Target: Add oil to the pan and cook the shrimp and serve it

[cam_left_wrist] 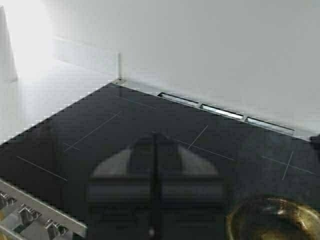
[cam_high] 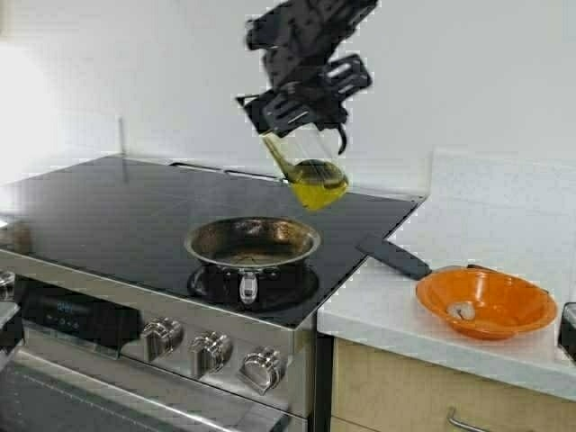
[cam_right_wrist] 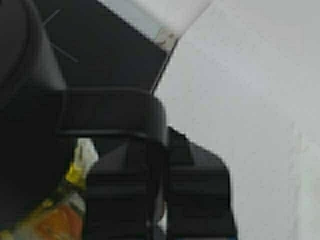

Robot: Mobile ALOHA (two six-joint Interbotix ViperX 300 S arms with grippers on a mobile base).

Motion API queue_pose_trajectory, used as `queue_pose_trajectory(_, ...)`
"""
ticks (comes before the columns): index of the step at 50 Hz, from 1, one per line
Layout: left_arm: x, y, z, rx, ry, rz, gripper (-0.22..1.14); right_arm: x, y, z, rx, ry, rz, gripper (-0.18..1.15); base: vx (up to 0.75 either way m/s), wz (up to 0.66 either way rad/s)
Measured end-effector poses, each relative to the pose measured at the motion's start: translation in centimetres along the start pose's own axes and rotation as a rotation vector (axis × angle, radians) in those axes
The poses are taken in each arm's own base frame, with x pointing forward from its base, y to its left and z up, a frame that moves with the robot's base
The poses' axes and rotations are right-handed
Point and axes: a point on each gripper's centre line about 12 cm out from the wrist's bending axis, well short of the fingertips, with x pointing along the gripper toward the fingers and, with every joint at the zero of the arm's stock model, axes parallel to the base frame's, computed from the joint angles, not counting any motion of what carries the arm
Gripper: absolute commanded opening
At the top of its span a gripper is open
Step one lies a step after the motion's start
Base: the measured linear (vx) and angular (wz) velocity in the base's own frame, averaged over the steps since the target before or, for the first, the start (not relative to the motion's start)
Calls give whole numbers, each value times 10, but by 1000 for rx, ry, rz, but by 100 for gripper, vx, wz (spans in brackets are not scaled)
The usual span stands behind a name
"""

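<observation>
White wall runs behind a black glass stove with steel knobs along its front, and a pale surface continues to the right of it. From my seat I see the pan sitting on the front burner, its browned inside bare and its short stub handle pointing toward the knobs.

My right end effector hangs high above the stove, behind and above the pan, clamped on the black-lidded top of the jug. That jug is tilted, its rounded base swung out to the right and lower, and the oil pools yellow in that low side. It hangs clear of the pan, touching nothing below. In the right wrist view the black fingers sit together around the jug's dark lid, with stove and wall behind.

An orange bowl rests on the surface to the right, well apart from the pan, with the shrimp lying pale inside near its front. Some dark flat handle lies between stove edge and bowl.

My left end effector shows only in its own wrist view, high over the stove's glass with its fingers together and holding nothing; the pan's rim shows at the lower right.
</observation>
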Motion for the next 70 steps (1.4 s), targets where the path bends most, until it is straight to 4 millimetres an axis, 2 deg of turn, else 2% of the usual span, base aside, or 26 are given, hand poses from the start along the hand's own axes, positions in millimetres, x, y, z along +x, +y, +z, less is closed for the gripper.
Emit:
queue_pose_trajectory(12,0,0,0,-2,0,0,3,9,-44,-36,233,70,78,7,0,0)
queue_pose_trajectory(16,0,0,0,-2,0,0,3,7,-60,-40,300,66,106,7,0,0)
queue_pose_trajectory(21,0,0,0,-2,0,0,3,-1,-76,-40,335,35,130,7,0,0)
queue_pose_trajectory(28,0,0,0,-2,0,0,3,-26,-98,-31,327,-12,161,7,0,0)
queue_pose_trajectory(35,0,0,0,-2,0,2,3,-42,-132,-20,363,-32,177,7,0,0)
queue_pose_trajectory(46,0,0,0,-3,0,0,3,-33,-220,-8,459,-37,183,7,0,0)
queue_pose_trajectory(55,0,0,1,2,-2,0,3,-25,-293,-6,442,-67,161,7,0,0)
queue_pose_trajectory(64,0,0,0,2,2,0,3,-1,-382,-20,461,-43,69,7,0,1)
queue_pose_trajectory(70,0,0,0,6,0,0,3,26,-440,-27,485,-32,-12,7,0,0)
